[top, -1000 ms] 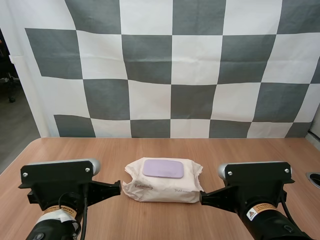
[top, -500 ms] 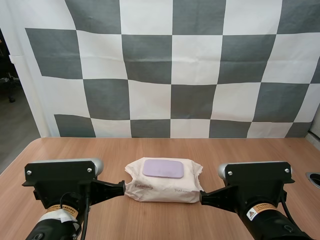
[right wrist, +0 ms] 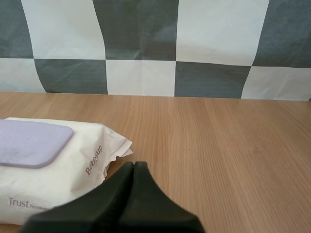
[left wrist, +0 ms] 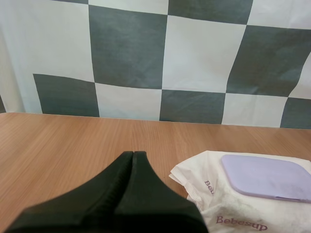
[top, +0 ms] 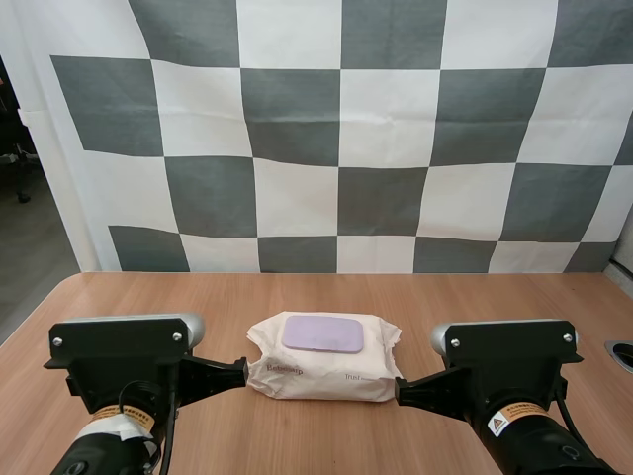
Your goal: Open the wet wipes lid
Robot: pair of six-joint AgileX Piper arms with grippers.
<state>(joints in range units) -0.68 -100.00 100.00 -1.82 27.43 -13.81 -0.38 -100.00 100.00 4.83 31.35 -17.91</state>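
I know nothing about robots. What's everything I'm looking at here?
Soft white wet wipes pack: one, white, flat on the table between the two grippers.
Flat rigid lilac lid: one, lilac, shut on the pack's top.
Brown wooden table: one, brown, under everything.
Small dark round fitting: one, dark, table's right edge.
Left gripper: one, black fingers shut, by the pack's left end.
Right gripper: one, black fingers shut, by the pack's right end.
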